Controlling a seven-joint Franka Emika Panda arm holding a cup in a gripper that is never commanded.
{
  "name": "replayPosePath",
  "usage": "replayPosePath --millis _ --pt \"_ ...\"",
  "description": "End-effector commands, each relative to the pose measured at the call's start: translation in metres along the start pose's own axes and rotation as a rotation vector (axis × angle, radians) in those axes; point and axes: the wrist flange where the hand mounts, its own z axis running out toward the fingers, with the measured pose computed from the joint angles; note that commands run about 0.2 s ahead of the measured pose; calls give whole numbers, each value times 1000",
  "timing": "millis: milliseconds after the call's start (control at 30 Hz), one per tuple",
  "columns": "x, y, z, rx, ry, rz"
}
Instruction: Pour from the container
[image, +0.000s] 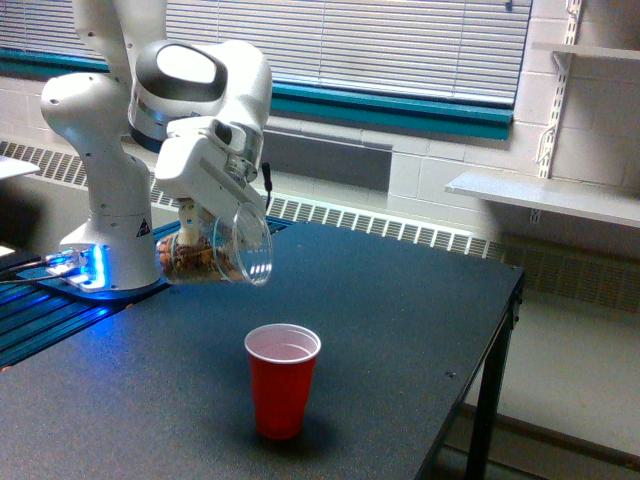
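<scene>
My gripper (192, 215) is shut on the container (215, 254), a clear plastic tumbler with brown pieces lying in its lower side. The tumbler is tipped nearly on its side, its wide rim facing the exterior view's right and slightly down. It hangs in the air above the table, up and to the left of the red cup (281, 379). The red cup stands upright on the dark table (400, 320) with its mouth open; nothing shows inside it. Nothing is falling from the tumbler's rim.
The arm's white base (105, 230) stands at the table's left on a blue-lit plate. The table's right edge (505, 330) drops off to the floor. A radiator and a blinded window run along the back wall; a white shelf (545, 195) is at the right.
</scene>
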Motion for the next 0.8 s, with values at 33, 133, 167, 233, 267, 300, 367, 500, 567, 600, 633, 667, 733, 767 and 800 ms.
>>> replayPosePath --millis 33,133,167,233,267,300,367,500,567,600,633,667,733,767,800 --pt "2 -9 2 -22 -4 -62" --pt "1 -12 4 -32 -11 -73" --pt "1 -13 5 -36 -12 -76" --pt "0 -14 6 -43 -18 -85" --pt "0 -15 7 -48 -20 -90" --pt "-1 -16 7 -53 -21 -94" --pt "-1 -17 8 -63 -28 -101" --pt "-2 -20 9 -87 -33 -117" --pt "-2 -22 10 -97 -36 -124" --pt "-3 -22 10 -101 -38 -128" --pt "-3 -23 11 -106 -39 -130" --pt "-3 -24 11 -109 -41 -133" --pt "-3 -25 11 -117 -43 -140" --pt "-4 -26 12 -122 -43 -142" --pt "-4 -27 12 -125 -46 -143"
